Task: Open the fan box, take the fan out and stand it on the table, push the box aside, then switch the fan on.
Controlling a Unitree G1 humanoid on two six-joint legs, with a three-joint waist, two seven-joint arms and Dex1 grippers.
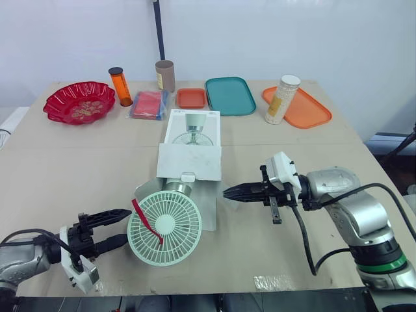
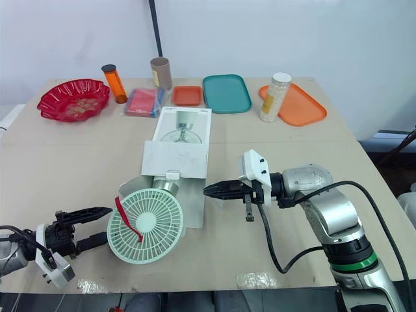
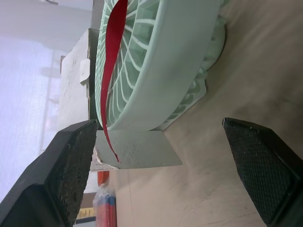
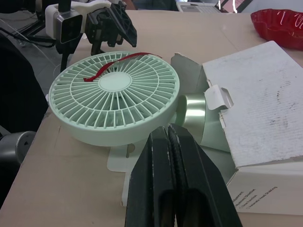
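Observation:
The mint-green fan (image 1: pixel 164 227) with a red ribbon on its grille sticks half out of the white fan box (image 1: pixel 190 153), its silver base (image 4: pixel 196 115) still inside the open end. The box flap (image 1: pixel 208 213) lies flat on the table under the fan. My left gripper (image 1: pixel 116 227) is open just left of the fan head, fingers (image 3: pixel 71 161) on either side of the rim's edge, not touching. My right gripper (image 1: pixel 229 192) is shut and empty, pointing at the box's right side, a little apart from it.
Along the table's back stand a red bowl (image 1: pixel 79 102), an orange canister (image 1: pixel 120 86), a brown tube (image 1: pixel 165 75), a blue-and-red packet (image 1: pixel 149 104), a small orange tray (image 1: pixel 192 98), a teal tray (image 1: pixel 229 95) and an orange tray (image 1: pixel 305 109) with a jar (image 1: pixel 282 99).

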